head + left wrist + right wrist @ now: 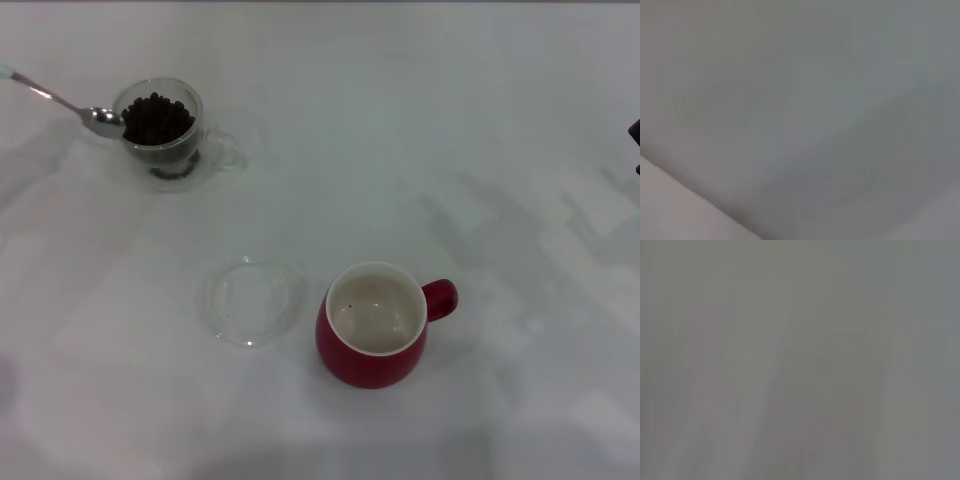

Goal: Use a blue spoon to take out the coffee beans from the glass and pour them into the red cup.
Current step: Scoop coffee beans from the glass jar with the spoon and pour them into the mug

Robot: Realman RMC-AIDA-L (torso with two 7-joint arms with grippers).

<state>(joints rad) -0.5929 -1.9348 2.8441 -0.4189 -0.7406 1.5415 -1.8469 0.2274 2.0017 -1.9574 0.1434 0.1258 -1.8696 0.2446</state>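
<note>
Desk white, wide.
Red cup near centre front, almost empty.
Clear dish just beside red cup, in transfer path.
Glass far left, full of coffee beans; blue spoon bowl at rim, handle off-frame.
Risk: beans spilling on long carry to cup; glass tipping if spoon levers rim.
Left gripper out of view, presumably holding handle. Dark bit at right edge possibly right arm; gripper part open.
Head view alone shows layout; wrist views blank grey.

We lose the blue spoon at the picture's edge, left of the glass, its handle cut off. A dark part far right of the glass is cropped. Both wrist views give us only blur.
</note>
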